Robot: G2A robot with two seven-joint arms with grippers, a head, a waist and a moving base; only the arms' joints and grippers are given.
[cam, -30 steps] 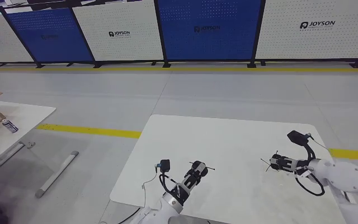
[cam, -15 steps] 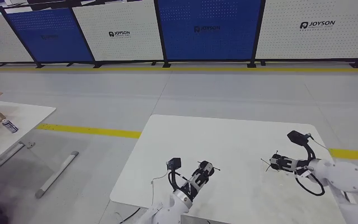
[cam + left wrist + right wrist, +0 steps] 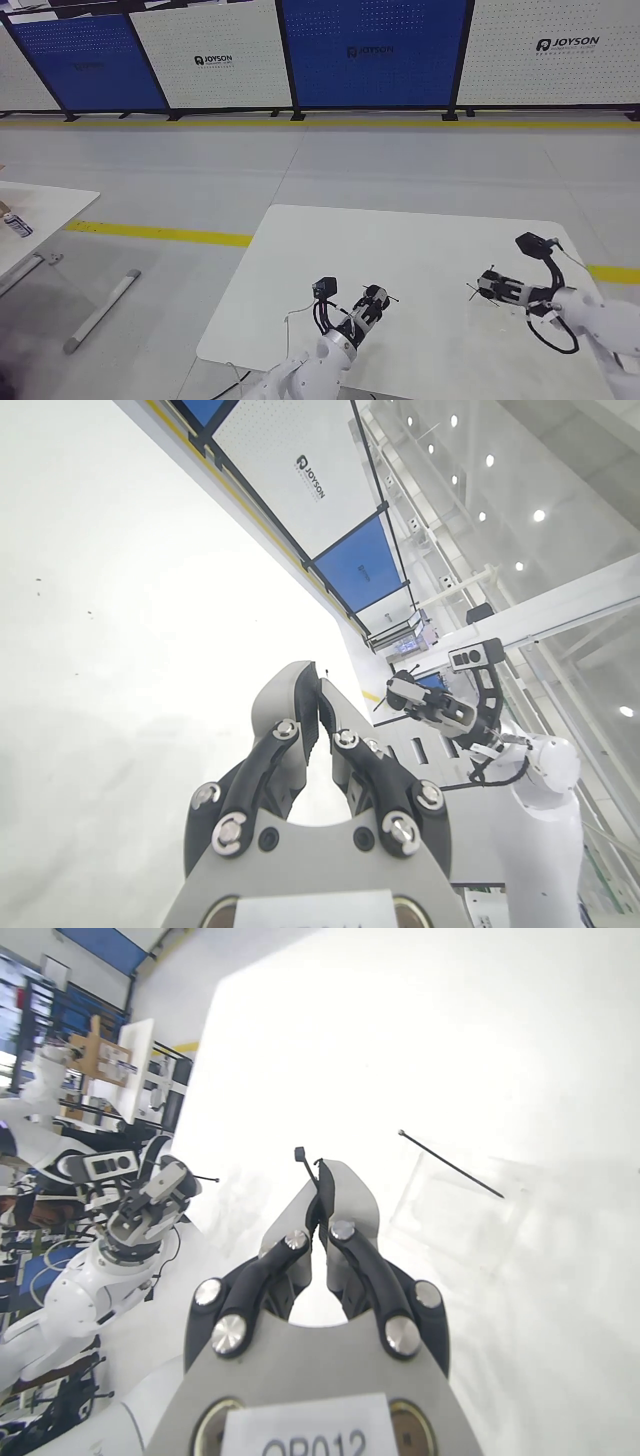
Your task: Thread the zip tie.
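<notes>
While logo panels stand behind, right fingers pinch a zip tie.

I seem to be running this rig in an industrial robot test hall. Beyond the left gripper and the right gripper, past the white rectangular table, a smooth grey floor carries yellow painted lane lines up to blue and white perforated partition panels. High above the left gripper, round ceiling lamps dot a tall roof.
</notes>
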